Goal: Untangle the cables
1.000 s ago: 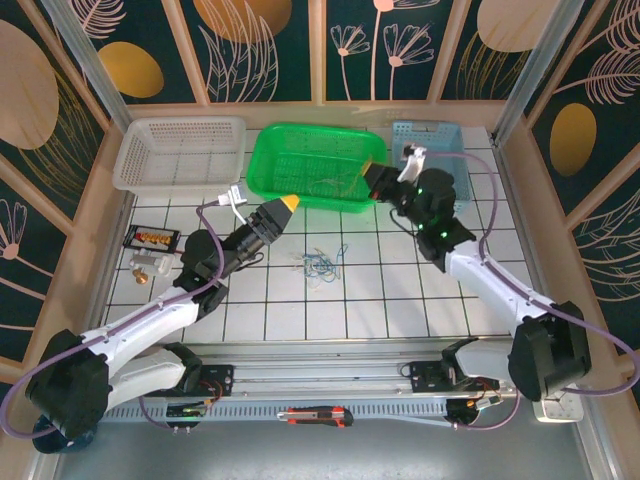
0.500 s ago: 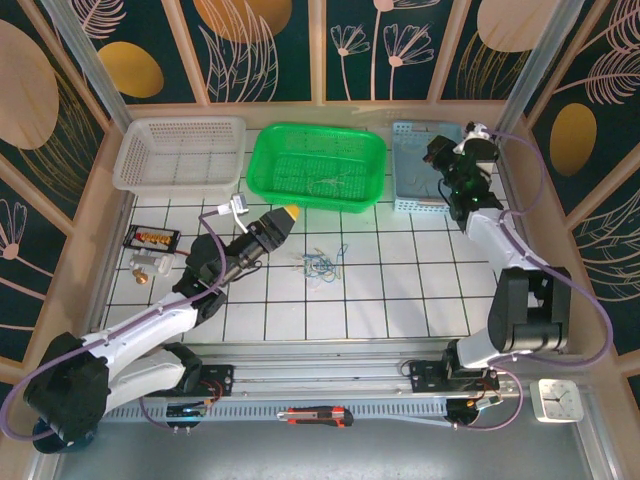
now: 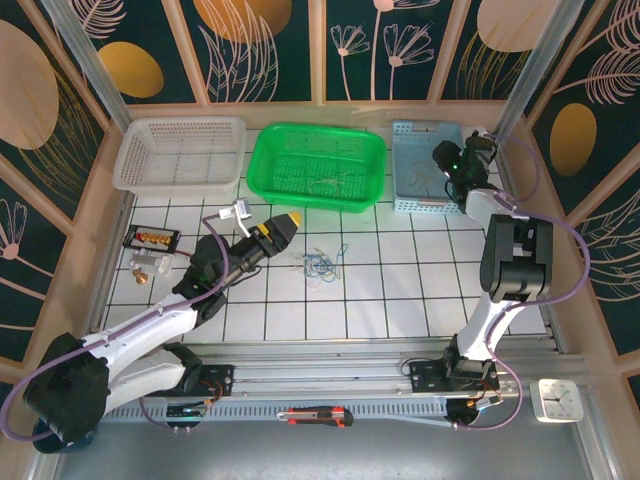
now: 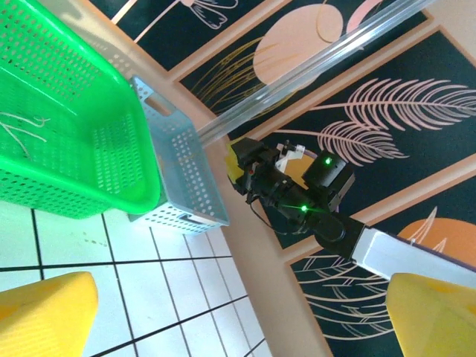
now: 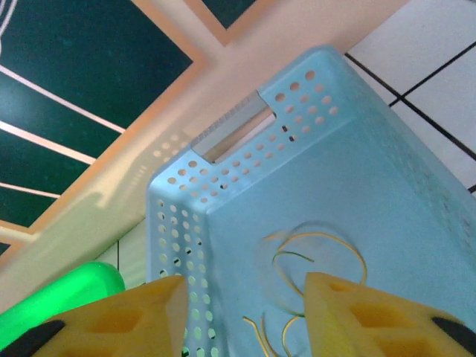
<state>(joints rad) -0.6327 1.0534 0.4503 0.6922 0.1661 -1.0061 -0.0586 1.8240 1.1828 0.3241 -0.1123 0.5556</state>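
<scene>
1. White square tiles with dark grout lines cover the counter [image 3: 400, 290], which is walled by pale wooden frames and dark panels painted with leaves and orange discs.
2. Three perforated plastic baskets stand in a row along the far edge: a white basket [image 3: 180, 152], a bright green basket [image 3: 318, 165] and a smaller pale blue basket [image 3: 428, 165].
3. The cables [image 3: 320, 263] lie on the tiles near the middle, just in front of the green basket. They are thin blue and pale strands curled into one loose knot of loops, so the heap has no clear long axis. One strand strays up to the right.
4. A yellow wire [image 5: 320, 260] rests on the blue basket's floor, bent into open rings and hooks.
5. A thin pale wire [image 4: 18, 130] lies in the green basket, kinked and roughly flat.
6. The left tool [image 3: 285, 222], with blocky yellow fingers [image 4: 44, 312], hovers just left of the cables, pointing up and right, its jaws spread wide and holding nothing.
7. The right tool [image 5: 245, 327] hangs over the blue basket, its jaws parted with the yellow wire lying below the gap, not gripped.
8. At the left edge sit a small black box [image 3: 150, 238] and a brass fitting [image 3: 143, 272]. A utility knife [image 3: 315, 416] lies on the near rail and a small clock [image 3: 560, 400] at the right corner.
</scene>
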